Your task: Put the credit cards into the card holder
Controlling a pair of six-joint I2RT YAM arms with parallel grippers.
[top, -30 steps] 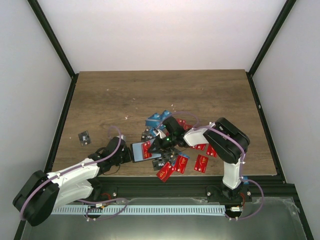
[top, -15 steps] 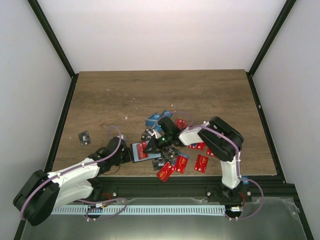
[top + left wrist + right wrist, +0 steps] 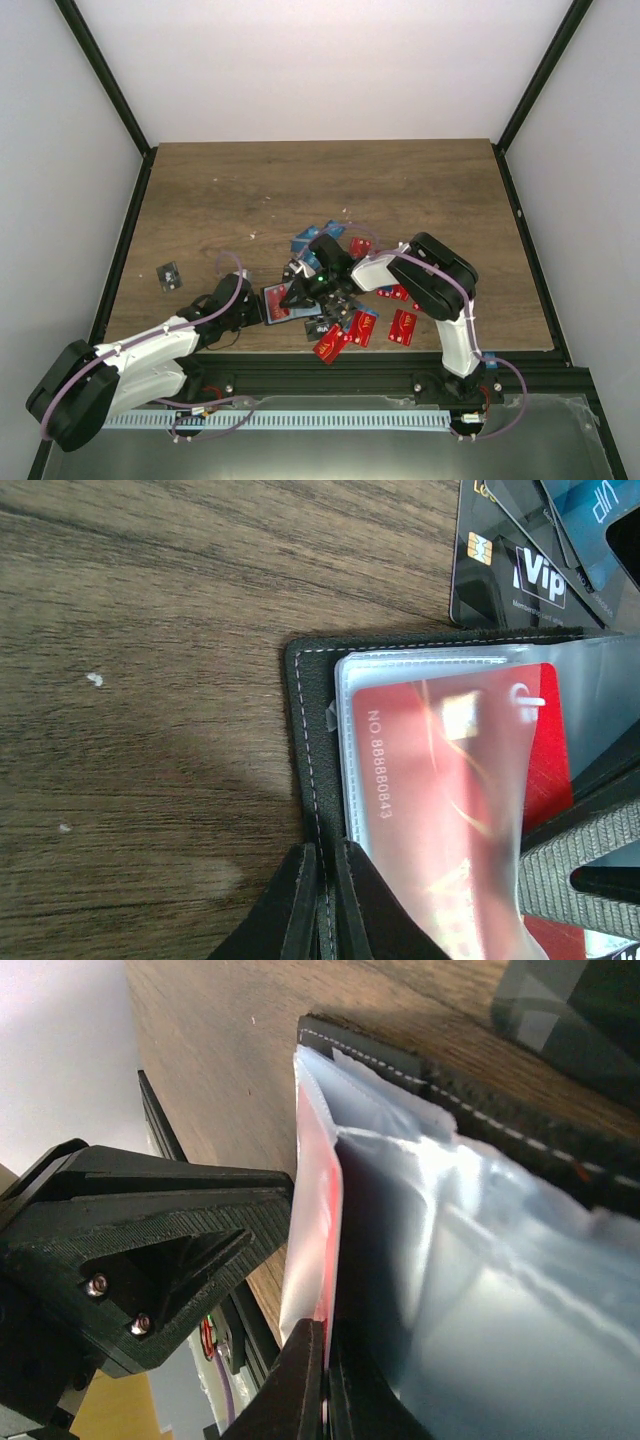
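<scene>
The black card holder [image 3: 305,740] lies open on the table, its clear sleeves upward. My left gripper [image 3: 322,900] is shut on its stitched near edge. A red credit card [image 3: 450,780] sits inside the top clear sleeve, its number showing through the film. My right gripper [image 3: 325,1385] is shut on that red card's [image 3: 318,1210] edge at the sleeve's mouth. In the top view the right gripper [image 3: 300,293] is over the holder [image 3: 272,303], and the left gripper [image 3: 252,311] is at the holder's left edge. Several loose credit cards [image 3: 361,327] lie to the right.
Red cards [image 3: 402,327] and blue cards [image 3: 310,240] are scattered around the right arm near the front edge. A black VIP card [image 3: 510,575] lies just beyond the holder. One black card [image 3: 169,275] lies alone at the left.
My right gripper has slid left over the holder, carrying the red card further into the sleeve. The left gripper has stayed where it was on the holder's edge.
</scene>
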